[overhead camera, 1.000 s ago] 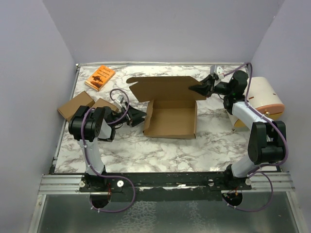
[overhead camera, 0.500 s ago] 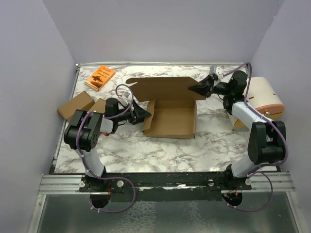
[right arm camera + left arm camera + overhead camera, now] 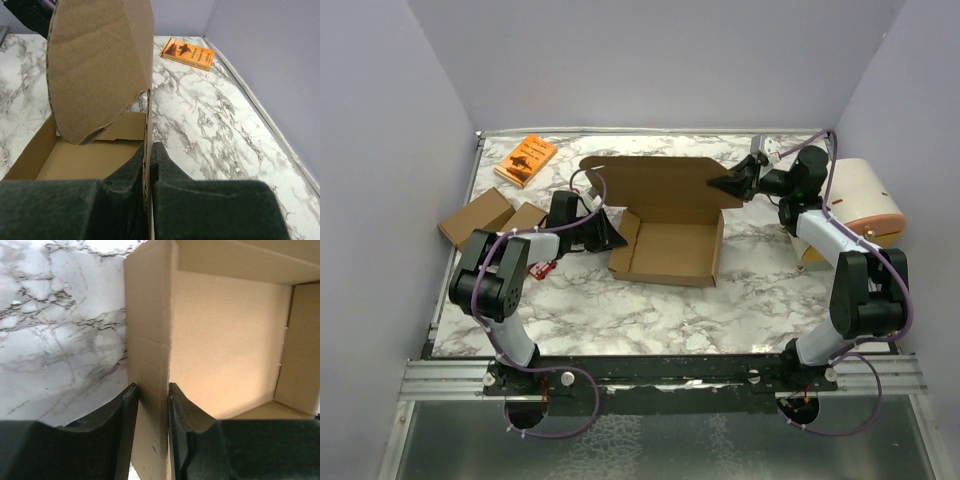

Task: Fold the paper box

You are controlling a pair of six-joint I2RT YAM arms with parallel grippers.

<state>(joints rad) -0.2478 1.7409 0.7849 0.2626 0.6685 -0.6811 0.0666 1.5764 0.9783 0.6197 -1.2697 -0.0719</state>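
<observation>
The paper box (image 3: pixel 670 245) sits mid-table, slightly far of ctr. It's a shallow brown tray w/ side walls up and open top, and the lid panel rises from its far wall. The lid is wider than the tray and its rounded end flaps stick out both sides.

The left gripper (image 3: pixel 610 232) is at the tray's left wall, near the far-left corner. In the left wrist view that wall (image 3: pixel 150 355) runs straight up btwn the two dark fingers (image 3: pixel 127 410), one outside over the marble and one inside over the tray floor. Both are still closing on the cardboard, so the wall isn't pinched yet.

The right gripper (image 3: pixel 720 183) is at the lid's right end, held above the tray's far-right corner. In the right wrist view the fingers (image 3: pixel 167 170) are pressed nearly together w/ only a thin cardboard edge (image 3: pixel 148 125) btwn them, so they're clamped on it. The lid's rounded flap (image 3: pixel 100 60) stands tall just left of the fingers, tray interior below it.

The marble table (image 3: pixel 620 310) carries the rest:
- An orange book (image 3: pixel 526 160) lies far-left, well apart from the box.
- Two small cardboard boxes (image 3: pixel 495 215) sit side by side by the left edge, behind the left arm.
- A small red item (image 3: pixel 542 268) lies near that arm; too small to ID.
- A beige rounded object (image 3: pixel 865 200) sits at the right edge, beside the right arm.
</observation>
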